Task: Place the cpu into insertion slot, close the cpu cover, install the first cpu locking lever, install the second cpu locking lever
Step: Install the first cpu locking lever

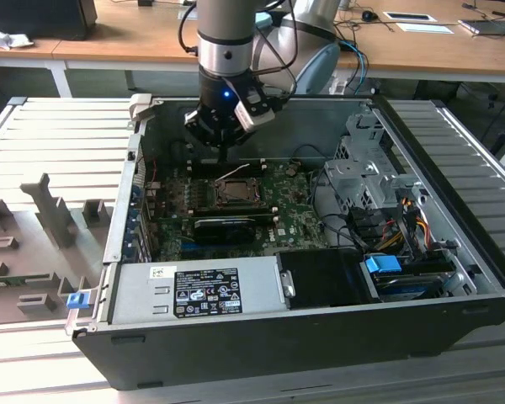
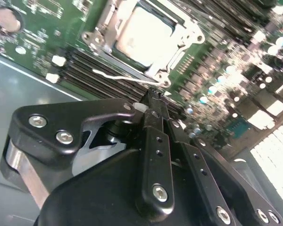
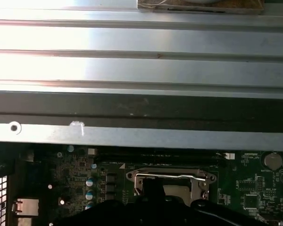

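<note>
Hovering near cpu cover, tool pinched together — cpu beneath it in second wrist view.

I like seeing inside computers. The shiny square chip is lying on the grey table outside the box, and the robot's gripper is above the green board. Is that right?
Not the chip part. In the second wrist view the cpu lies on the green board itself, framed by the cpu cover. The gripper is above the green board, as you said.
</note>
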`<state>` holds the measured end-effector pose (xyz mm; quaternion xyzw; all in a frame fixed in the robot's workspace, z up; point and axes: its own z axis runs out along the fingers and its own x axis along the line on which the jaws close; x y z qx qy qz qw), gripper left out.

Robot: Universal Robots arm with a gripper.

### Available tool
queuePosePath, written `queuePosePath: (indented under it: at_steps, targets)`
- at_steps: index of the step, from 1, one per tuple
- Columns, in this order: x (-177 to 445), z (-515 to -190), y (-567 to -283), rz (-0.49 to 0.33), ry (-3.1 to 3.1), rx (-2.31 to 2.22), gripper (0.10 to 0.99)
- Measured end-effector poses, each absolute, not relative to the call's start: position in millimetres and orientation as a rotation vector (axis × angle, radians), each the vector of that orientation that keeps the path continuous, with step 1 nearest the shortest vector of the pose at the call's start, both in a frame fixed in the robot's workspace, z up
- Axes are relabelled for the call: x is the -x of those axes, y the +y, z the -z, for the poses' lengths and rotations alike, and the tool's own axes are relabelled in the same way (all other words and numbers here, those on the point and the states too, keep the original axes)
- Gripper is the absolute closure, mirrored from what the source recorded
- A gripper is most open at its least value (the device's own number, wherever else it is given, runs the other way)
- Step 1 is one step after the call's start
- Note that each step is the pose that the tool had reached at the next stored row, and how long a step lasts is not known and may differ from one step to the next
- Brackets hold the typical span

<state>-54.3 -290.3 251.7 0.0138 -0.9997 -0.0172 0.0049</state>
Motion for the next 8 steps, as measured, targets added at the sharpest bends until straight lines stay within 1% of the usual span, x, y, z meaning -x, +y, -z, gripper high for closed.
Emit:
queuePosePath:
  at_steps: [8]
  targets:
    - [52.1,-251.2,-290.3,0.054,-3.173,-0.047,0.98]
